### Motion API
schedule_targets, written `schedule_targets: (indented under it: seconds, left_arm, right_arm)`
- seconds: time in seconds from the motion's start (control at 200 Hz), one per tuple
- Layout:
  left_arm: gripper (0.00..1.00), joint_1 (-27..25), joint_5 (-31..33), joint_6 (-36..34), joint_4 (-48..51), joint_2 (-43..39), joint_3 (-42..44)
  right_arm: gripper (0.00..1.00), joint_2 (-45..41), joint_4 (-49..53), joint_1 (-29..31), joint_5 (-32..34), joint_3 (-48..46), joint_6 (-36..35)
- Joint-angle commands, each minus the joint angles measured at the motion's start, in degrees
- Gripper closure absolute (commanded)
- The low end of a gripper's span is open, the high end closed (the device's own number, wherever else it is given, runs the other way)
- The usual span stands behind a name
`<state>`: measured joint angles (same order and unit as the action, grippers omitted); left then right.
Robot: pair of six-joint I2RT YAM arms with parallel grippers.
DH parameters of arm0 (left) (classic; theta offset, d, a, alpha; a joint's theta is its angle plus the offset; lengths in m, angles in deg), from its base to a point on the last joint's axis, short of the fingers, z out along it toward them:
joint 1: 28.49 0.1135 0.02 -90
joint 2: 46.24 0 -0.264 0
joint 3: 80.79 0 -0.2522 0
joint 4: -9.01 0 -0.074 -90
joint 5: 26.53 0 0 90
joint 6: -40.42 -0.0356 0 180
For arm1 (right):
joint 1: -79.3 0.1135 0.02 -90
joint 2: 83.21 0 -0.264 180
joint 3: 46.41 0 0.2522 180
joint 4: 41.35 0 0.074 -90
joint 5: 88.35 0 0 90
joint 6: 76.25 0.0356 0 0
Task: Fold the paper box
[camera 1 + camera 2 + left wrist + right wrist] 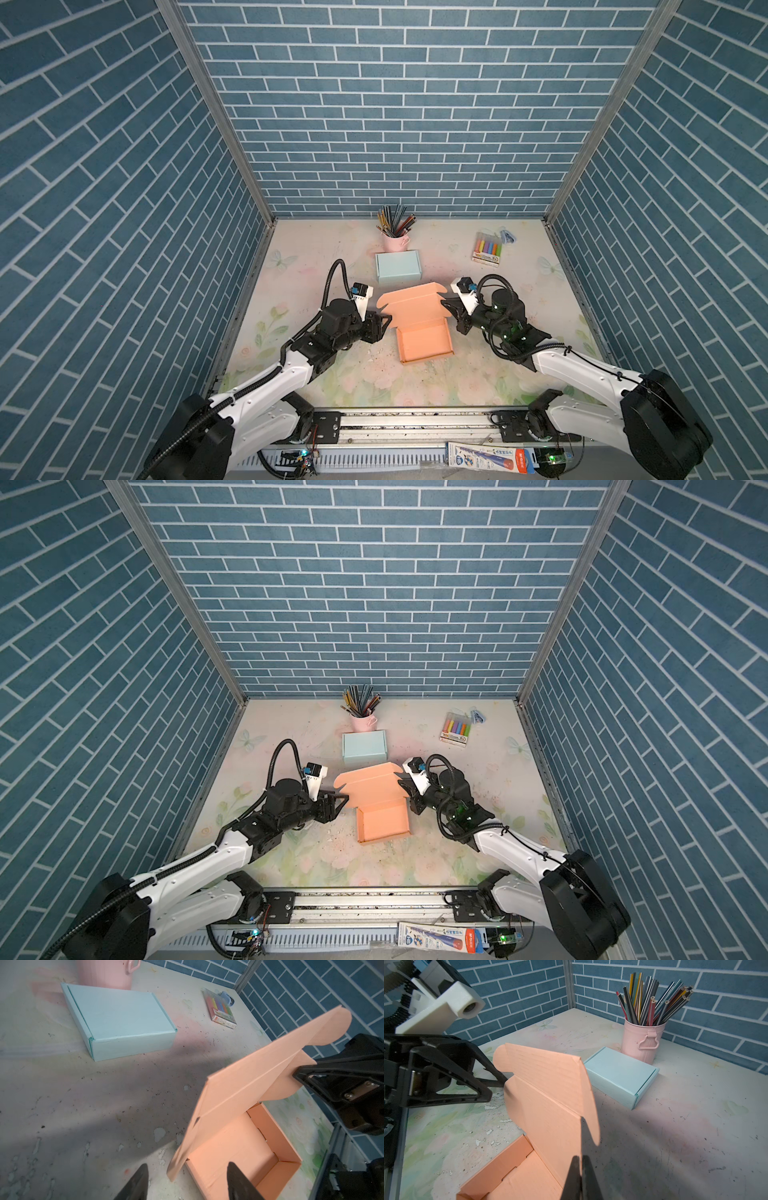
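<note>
Count: two boxes (orange paper box [424, 345] mid-worktop, blue box [397, 266]), one pencil cup [395, 241], one marker pack [487, 248]. Right hand [443, 300] clamped on raised lid [411, 305]; left hand [187, 1165] open astride opposite flap.

White links [266, 380], black joints [340, 318], ribbed black cables [327, 286], triangular jaws.

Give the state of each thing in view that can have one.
orange box: tray formed, lid raised, not closed.
blue box: folded, closed.
pencil cup: upright, full of pencils.
marker pack: lying flat.
left gripper: open, astride the lid's side flap.
right gripper: shut on the lid's other flap.
</note>
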<state>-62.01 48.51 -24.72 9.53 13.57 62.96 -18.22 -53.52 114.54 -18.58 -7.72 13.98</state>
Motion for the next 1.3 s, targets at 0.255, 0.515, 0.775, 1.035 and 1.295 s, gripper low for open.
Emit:
schedule_targets:
  seconds: [0.255,0.515,0.775,1.035,1.295]
  left_arm:
    - [0.6,0.6,-2.7,-0.7,-8.9,6.5,0.2]
    - [0.77,0.6,-3.2,-0.9,-8.6,5.8,0.4]
    - [0.94,0.4,-2.6,-1.3,-6.4,4.4,0.5]
    - [0.98,0.4,-2.2,-3.6,-2.8,2.6,-0.5]
    - [0.98,-0.7,-2.4,-5.1,-1.4,3.4,-1.6]
  right_arm:
    - [1.0,-1.5,2.0,-0.1,0.5,0.3,1.9]
    - [0.99,-2.8,2.9,-0.1,0.9,-0.1,2.1]
    - [0.99,-3.0,3.6,0.1,1.8,-0.2,2.8]
    - [0.8,-2.9,6.9,0.8,4.4,1.6,2.0]
    - [0.84,-0.4,8.9,0.9,6.3,4.4,0.6]
